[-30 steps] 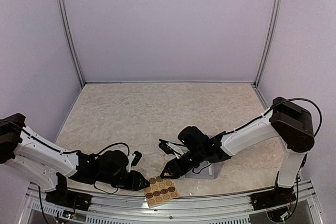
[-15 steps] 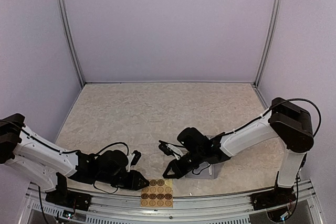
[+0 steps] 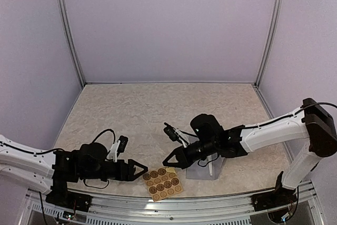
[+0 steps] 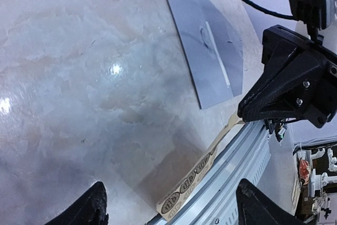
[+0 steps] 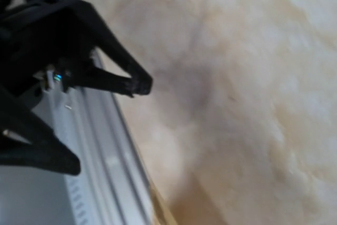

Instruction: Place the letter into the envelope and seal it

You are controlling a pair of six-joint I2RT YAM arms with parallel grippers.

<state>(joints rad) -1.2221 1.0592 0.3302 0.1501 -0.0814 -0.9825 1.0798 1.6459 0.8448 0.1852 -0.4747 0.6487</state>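
1. Arms. The left gripper [image 3: 138,165] and right gripper [image 3: 167,162] face each other nose to nose, low over the near edge of the table [image 3: 158,109].
   - Their tips are near one another, with the sticker sheet [image 3: 162,183] between and just below them.
   - The left fingers [image 4: 92,206] stand wide apart and hold nothing.
   - The right gripper shows side-on only, with its tip at the sheet's far corner. It is shut and pinches that corner.
   - Risk: if either arm advances along this line, the fingers collide.
2. Envelope [image 4: 195,40]. It lies flat on the table just beyond the sheet, partly under the right forearm, and neither gripper touches it.
   - No separate letter is visible, and I cannot tell whether one is inside. The flap state is not readable either.
   - Risk: the right arm and its cable hang low over the envelope, so a sideways sweep could drag or crease it.
3. Sticker sheet. It hangs from the right gripper above the table's near edge, and in the left wrist view one end looks higher.
   - Risk: a pull on one corner could bend the sheet or swing it over the rail.
4. Single sticker. Each one is small and lies flat on the sheet.
   - Risk: the fingers could close on the backing instead, or a peeled sticker could fold or cling to a pad.
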